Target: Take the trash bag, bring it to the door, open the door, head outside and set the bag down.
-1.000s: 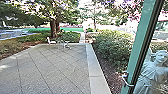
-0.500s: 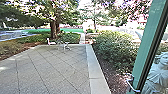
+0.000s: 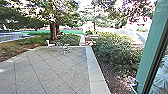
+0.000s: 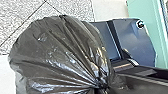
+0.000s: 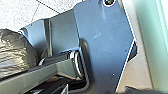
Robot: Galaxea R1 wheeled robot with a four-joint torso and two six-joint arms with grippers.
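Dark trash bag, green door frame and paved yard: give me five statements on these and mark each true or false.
1. The dark, shiny plastic trash bag is drawn together into a tight gather. True.
2. The green upright door frame stands at the left of the head view. False: it stands at the right.
3. A pale, smooth stone border runs along the gray paving with diagonal joints. True.
4. The leafy green bush grows in the middle of the paving. False: it grows beyond the border, off the paving.
5. Light-colored outdoor furniture stands toward the paving's far end. True.
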